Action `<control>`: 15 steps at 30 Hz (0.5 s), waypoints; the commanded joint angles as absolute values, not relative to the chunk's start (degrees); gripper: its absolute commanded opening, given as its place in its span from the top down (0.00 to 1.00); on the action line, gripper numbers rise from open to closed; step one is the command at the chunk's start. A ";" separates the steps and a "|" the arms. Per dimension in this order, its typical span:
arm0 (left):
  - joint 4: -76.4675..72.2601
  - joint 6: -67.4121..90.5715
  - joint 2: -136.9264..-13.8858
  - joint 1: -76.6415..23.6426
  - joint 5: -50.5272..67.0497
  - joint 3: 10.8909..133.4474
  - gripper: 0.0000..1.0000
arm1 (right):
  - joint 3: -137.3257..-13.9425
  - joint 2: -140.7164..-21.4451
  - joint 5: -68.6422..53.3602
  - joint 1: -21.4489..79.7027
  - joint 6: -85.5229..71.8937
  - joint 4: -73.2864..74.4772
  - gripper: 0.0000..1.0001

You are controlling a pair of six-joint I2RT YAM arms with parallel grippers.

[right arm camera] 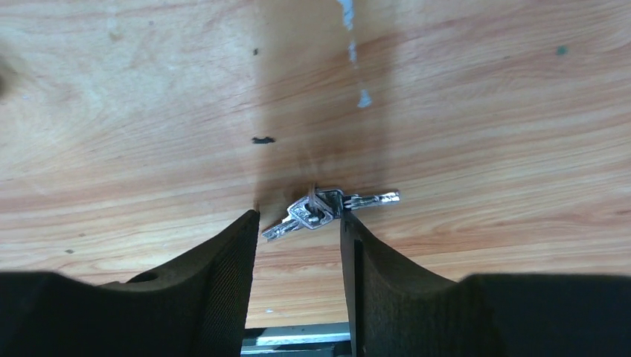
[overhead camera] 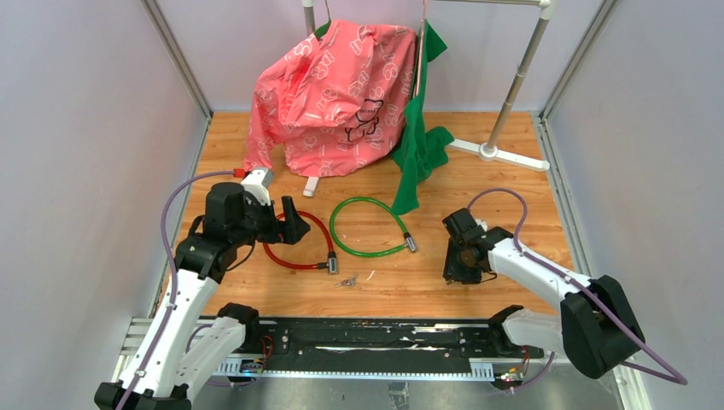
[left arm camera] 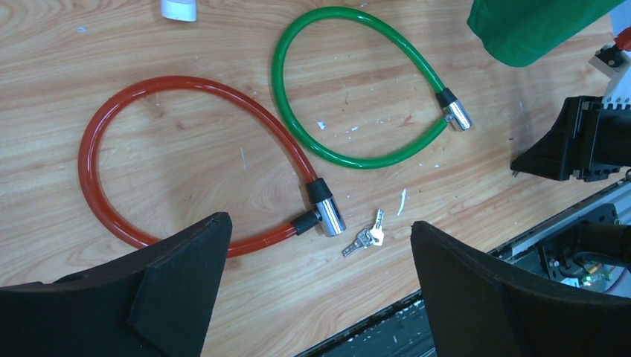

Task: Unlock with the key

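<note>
Both hold nothing: left end effector (left arm camera: 318,223) wide open, right end effector (right arm camera: 299,217) half-open astride the keys (right arm camera: 321,206), mid-pickup. Next, it should close squarely on them.

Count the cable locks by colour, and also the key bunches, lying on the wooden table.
Red cable lock: 1
Green cable lock: 1
Key bunches: 2
Total: 4
</note>
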State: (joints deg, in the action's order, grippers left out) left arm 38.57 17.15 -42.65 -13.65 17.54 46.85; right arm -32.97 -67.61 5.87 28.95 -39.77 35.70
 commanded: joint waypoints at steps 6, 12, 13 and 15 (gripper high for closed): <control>37.22 16.78 -41.87 -14.33 17.27 46.14 0.05 | -30.54 -65.19 -0.22 29.74 -57.55 33.55 0.52; 37.19 16.87 -41.23 -14.59 16.96 46.07 0.05 | -32.19 -66.89 6.35 29.77 -62.45 40.71 0.56; 37.26 16.87 -41.33 -14.66 16.86 46.10 0.05 | -32.26 -67.09 6.38 29.73 -62.80 41.20 0.57; 37.12 16.83 -41.51 -14.68 16.94 46.06 0.05 | -32.09 -67.30 6.10 29.79 -63.27 41.27 0.58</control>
